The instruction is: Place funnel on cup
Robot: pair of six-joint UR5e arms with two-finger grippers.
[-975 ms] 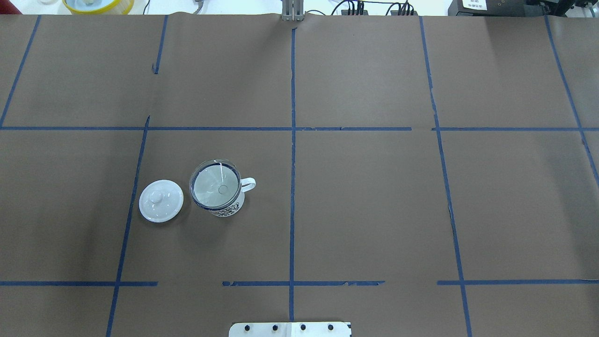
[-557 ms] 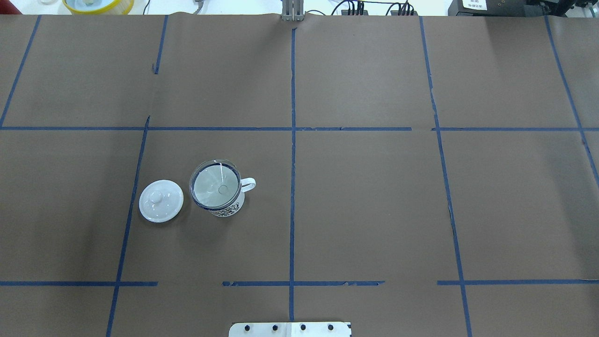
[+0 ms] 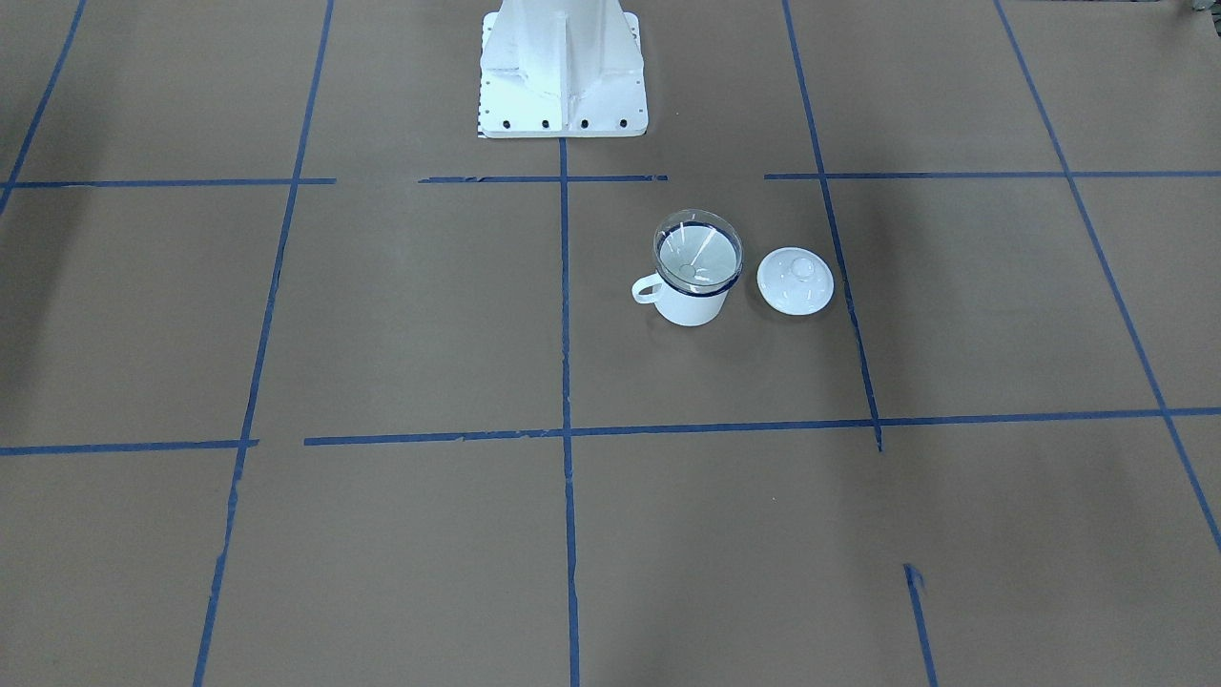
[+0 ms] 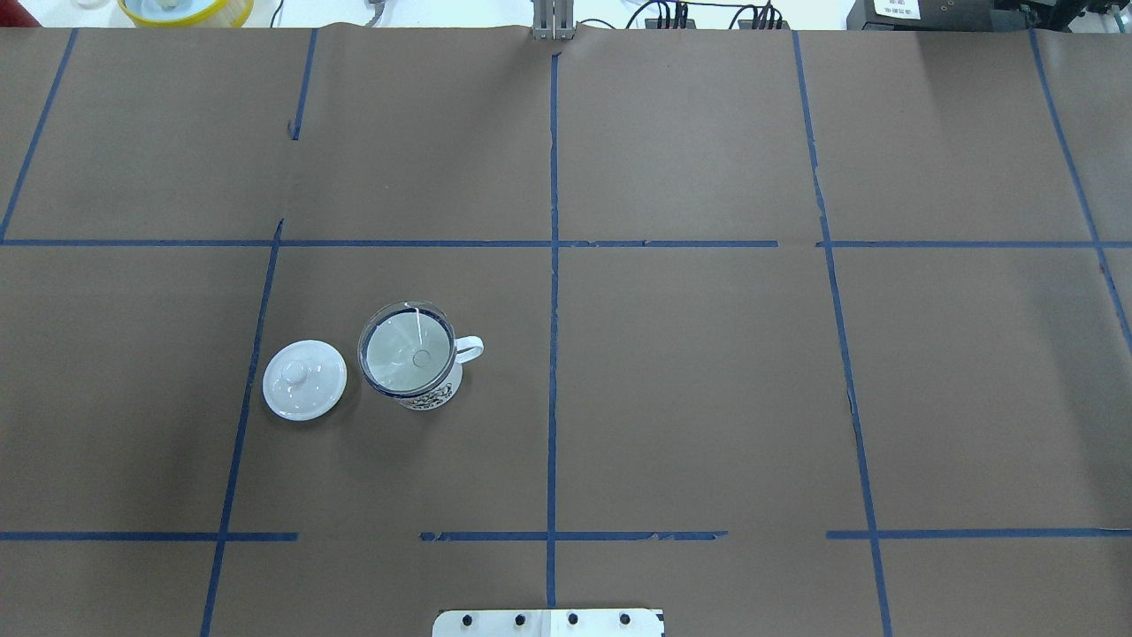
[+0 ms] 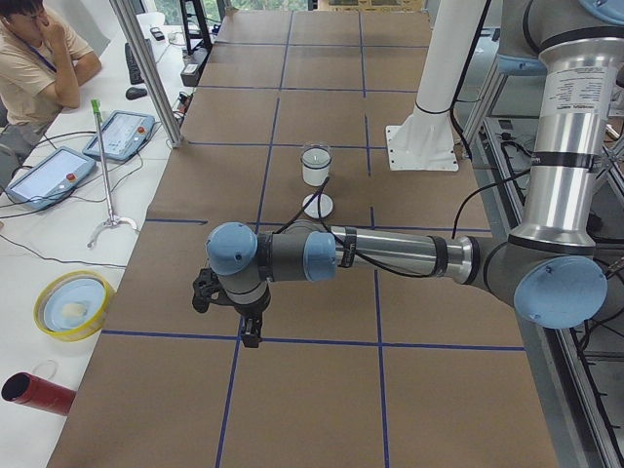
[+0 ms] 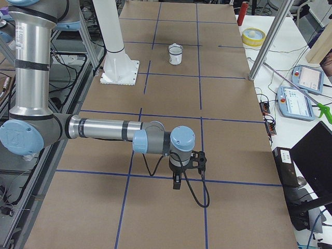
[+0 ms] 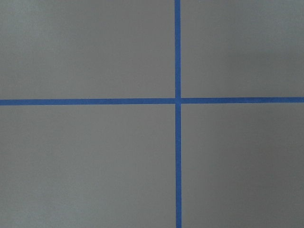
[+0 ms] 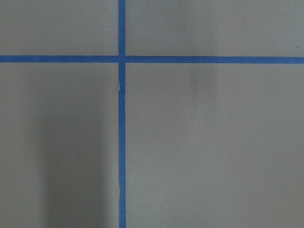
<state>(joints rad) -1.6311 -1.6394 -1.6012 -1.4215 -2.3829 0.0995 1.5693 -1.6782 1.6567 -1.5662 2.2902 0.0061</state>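
The clear funnel (image 4: 407, 347) sits in the mouth of the white mug (image 4: 431, 395) with the dark blue rim, left of the table's middle; the mug's handle points right. Both also show in the front view, funnel (image 3: 697, 250) on mug (image 3: 689, 305). My left gripper (image 5: 252, 336) shows only in the exterior left view, far from the mug, pointing down over the paper. My right gripper (image 6: 177, 184) shows only in the exterior right view, also far from the mug. Both are open. Both wrist views show only brown paper and blue tape.
A round white knobbed lid (image 4: 304, 379) lies on the table just left of the mug. The robot's white base (image 3: 561, 67) stands at the table's near edge. Blue tape lines (image 4: 553, 243) grid the brown paper. A yellow bowl (image 4: 186, 9) sits beyond the far edge.
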